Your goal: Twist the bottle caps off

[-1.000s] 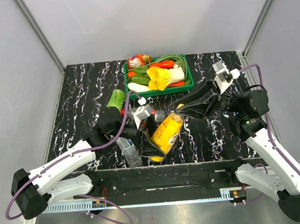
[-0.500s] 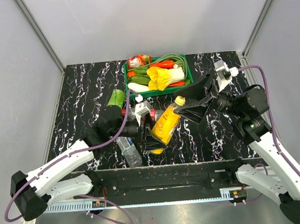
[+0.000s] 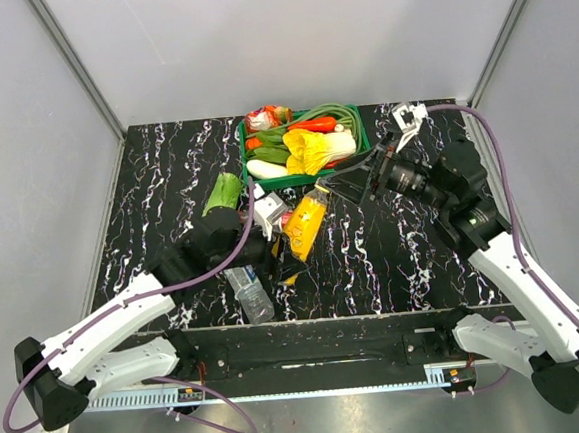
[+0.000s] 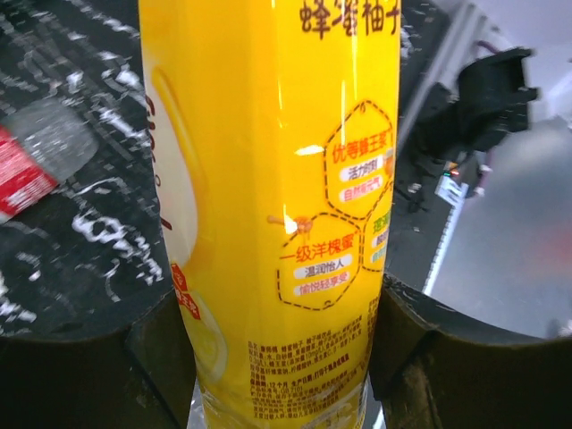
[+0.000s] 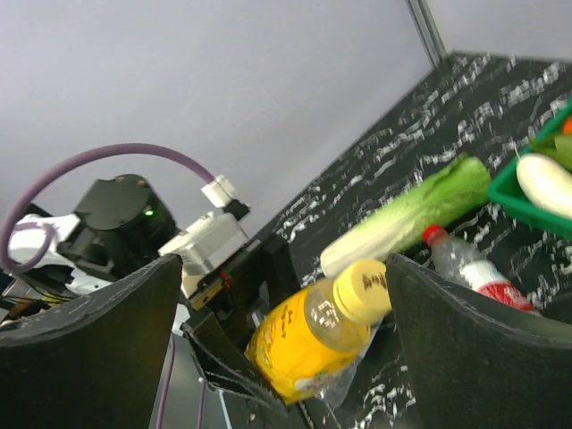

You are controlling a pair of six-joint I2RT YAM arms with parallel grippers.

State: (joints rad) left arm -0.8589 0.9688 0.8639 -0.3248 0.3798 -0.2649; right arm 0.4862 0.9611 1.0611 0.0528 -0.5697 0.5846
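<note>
A yellow-labelled drink bottle point(image 3: 305, 225) is held tilted above the table, its body point(image 4: 277, 206) clamped between the fingers of my left gripper point(image 4: 281, 357). Its yellow cap point(image 5: 365, 288) sits on the neck and points toward my right gripper point(image 5: 286, 295), which stands open. The cap shows between the two wide fingers, close to the right one, with no grip on it. In the top view my right gripper point(image 3: 335, 186) hangs just right of the yellow cap point(image 3: 320, 192). A small bottle with a red cap point(image 5: 433, 234) lies behind on the table.
A clear bottle point(image 3: 247, 290) lies near the front edge by the left arm. A long green leafy vegetable point(image 3: 223, 194) lies left of centre. A green basket point(image 3: 363, 135) full of vegetables stands at the back, its corner point(image 5: 527, 192) near my right gripper.
My right gripper has opened off the yellow cap and moved toward the back of the table. The left arm has carried the yellow bottle farther back and slightly left.
</note>
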